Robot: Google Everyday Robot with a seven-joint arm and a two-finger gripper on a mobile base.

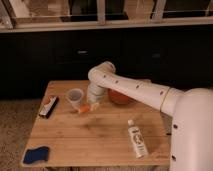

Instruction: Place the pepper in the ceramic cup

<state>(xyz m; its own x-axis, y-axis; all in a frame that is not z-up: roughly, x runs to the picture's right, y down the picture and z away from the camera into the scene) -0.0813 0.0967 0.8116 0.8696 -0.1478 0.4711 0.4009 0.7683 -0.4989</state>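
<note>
The pepper [85, 108], small and orange, sits at the tip of my gripper [92, 105], well above the wooden table [100, 135]. The gripper hangs down from the white arm and is shut on the pepper. The ceramic cup [75, 97], pale and with no handle, stands upright on the table just left of and slightly behind the pepper, very close to it. The gripper's fingers are mostly hidden by the wrist.
An orange bowl [120, 97] sits behind the arm at the right. A white labelled tube [136, 140] lies at the front right. A blue sponge [36, 155] lies at the front left corner. A dark snack bar [48, 106] lies at the left edge.
</note>
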